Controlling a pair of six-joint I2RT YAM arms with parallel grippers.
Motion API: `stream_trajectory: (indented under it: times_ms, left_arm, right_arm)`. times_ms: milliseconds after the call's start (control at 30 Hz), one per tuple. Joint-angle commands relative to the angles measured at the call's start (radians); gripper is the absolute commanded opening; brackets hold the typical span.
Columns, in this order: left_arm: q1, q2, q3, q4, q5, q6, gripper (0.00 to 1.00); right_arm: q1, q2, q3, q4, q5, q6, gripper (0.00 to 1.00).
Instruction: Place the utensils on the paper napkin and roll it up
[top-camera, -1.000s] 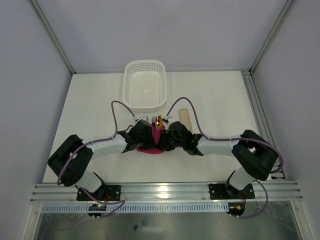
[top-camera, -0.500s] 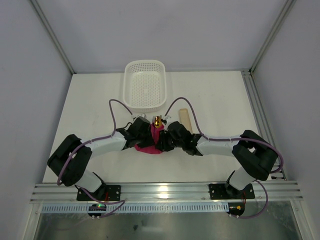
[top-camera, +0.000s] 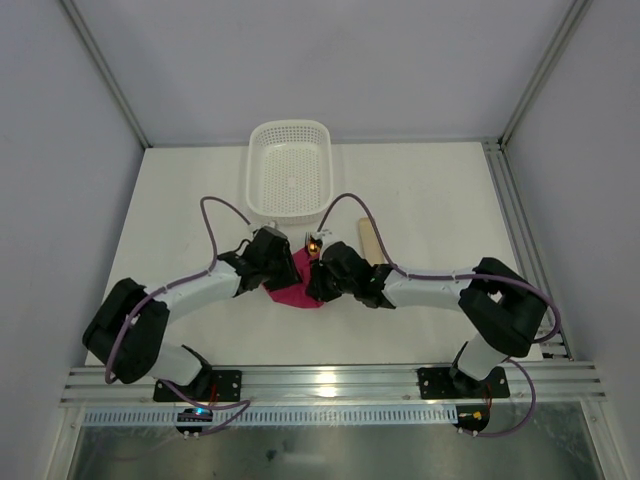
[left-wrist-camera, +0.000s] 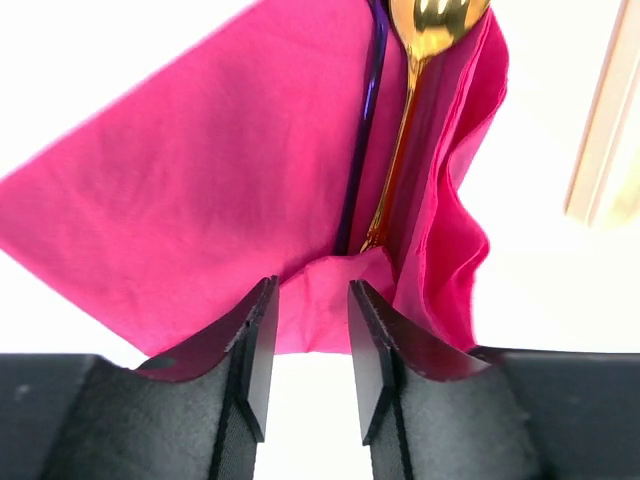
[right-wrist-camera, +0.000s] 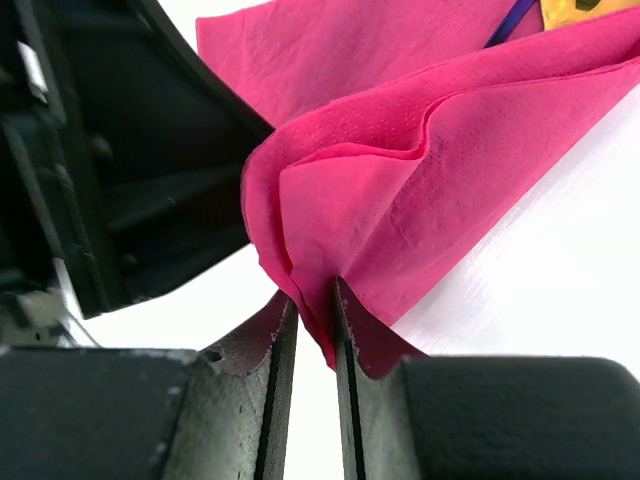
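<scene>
**Between the two wrists: a napkin half folded over the cutlery**

Nearest the arm bases, the right gripper (right-wrist-camera: 308, 295) has its fingers pressed together on a doubled fold of the paper napkin (right-wrist-camera: 420, 190), holding that edge raised off the table (top-camera: 450, 200). Just to its left, the left gripper (left-wrist-camera: 312, 290) has its jaws spread. A crumpled bit of the napkin's near edge sits in the gap, and neither finger squeezes it.

Beyond the fingertips the magenta sheet lies partly flat, with its right side turned up and over. In the crease two utensils lie side by side, handles toward the left gripper: a gold utensil (left-wrist-camera: 405, 130) (its shiny head is cut off by the frame edge) and a dark utensil (left-wrist-camera: 362, 130) just to its left.

Right of the napkin and apart from it lies a beige strip (top-camera: 370, 240). Farthest back stands the white perforated basket (top-camera: 289, 124).
</scene>
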Motion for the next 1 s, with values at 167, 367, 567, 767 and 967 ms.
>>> stream_trajectory:
  times_ms: [167,367,567,767,967]
  left_arm:
    - [0.039,-0.115,0.032,-0.016,0.011,0.028,0.50]
    - [0.043,-0.164,0.024,-0.015,0.012,0.019,0.59]
    - [0.043,-0.203,-0.005,0.026,0.038,0.011,0.61]
    - [0.043,-0.226,-0.022,0.045,0.040,0.013,0.61]
    - [0.043,-0.146,-0.028,0.103,0.075,0.010,0.59]
  right_arm:
    - [0.031,0.021,0.066,-0.040,0.079,-0.019,0.22]
    - [0.032,0.023,0.073,-0.052,0.090,-0.013,0.21]
    - [0.032,0.024,0.072,-0.052,0.095,-0.011,0.21]
    - [0.032,0.018,0.075,-0.055,0.099,-0.010,0.21]
    - [0.034,0.014,0.075,-0.058,0.102,-0.004,0.21]
